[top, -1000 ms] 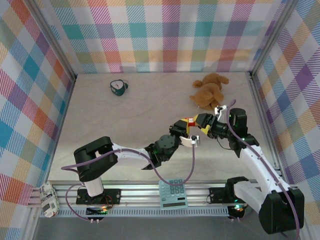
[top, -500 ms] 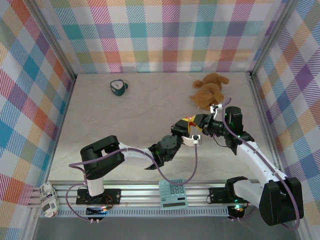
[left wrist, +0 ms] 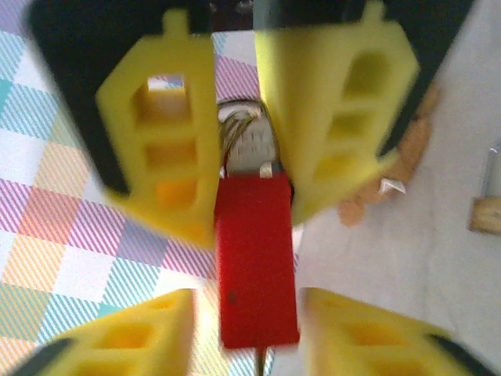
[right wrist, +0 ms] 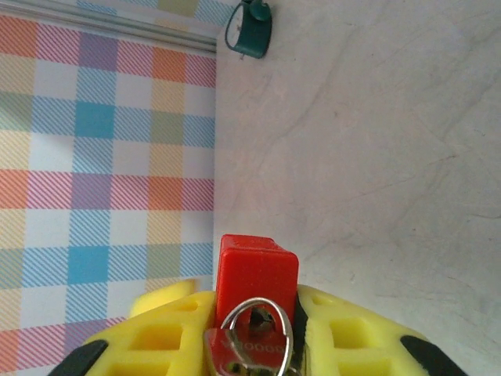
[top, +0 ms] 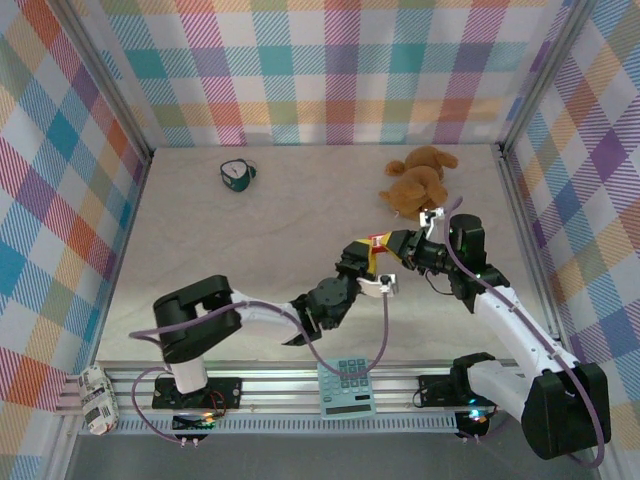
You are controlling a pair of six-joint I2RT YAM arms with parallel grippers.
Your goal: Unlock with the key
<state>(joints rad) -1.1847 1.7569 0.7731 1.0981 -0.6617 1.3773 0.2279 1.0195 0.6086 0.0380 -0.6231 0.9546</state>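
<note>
Broadly, the pale table [top: 250, 260] sits inside checked walls, and both arms reach to one spot right of centre. The brown teddy bear [top: 418, 180] lies toward the far right. A calculator [top: 346, 388] rests on the rail at the near edge, and a white device [top: 93, 400] sits at the near left corner. A small teal object [top: 237, 174] lies well apart at the far left.

The left gripper [left wrist: 246, 296] and the right gripper [right wrist: 254, 301] meet nose to nose just on the near side of the bear. The red padlock [left wrist: 257, 266] sits between them. The left jaws stand spread, one yellow finger [left wrist: 133, 337] on each side of the lock's body; on one side a slim gap shows, on the other I cannot tell. The right jaws are pressed in on the padlock's other end, with yellow fingers [right wrist: 160, 337] flanking it closely. The lock's silver shackle sits at that end, between those fingers.
</note>
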